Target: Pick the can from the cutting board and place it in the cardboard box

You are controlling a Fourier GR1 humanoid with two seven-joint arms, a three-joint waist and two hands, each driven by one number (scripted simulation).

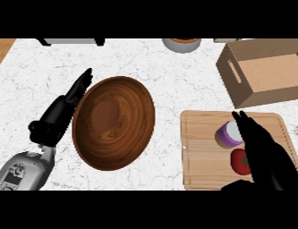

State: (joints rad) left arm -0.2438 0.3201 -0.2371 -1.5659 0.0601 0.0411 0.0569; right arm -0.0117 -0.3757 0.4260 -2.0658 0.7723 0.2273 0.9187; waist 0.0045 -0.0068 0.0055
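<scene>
Since the can (228, 134) lies on the cutting board (204, 152) beside our straight-fingered, unclosed right hand (260, 147), we judge it light, rigid, slippery; we'd clasp its curved sides; left hand (58, 118) rests open.

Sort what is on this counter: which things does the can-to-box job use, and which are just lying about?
Job:
purple-sided can with a white top
light wooden cutting board
open brown cardboard box
right hand, beside the can

Lying about:
large dark wooden bowl
red tomato
grey round pot at the far edge
left hand, open beside the bowl
</scene>
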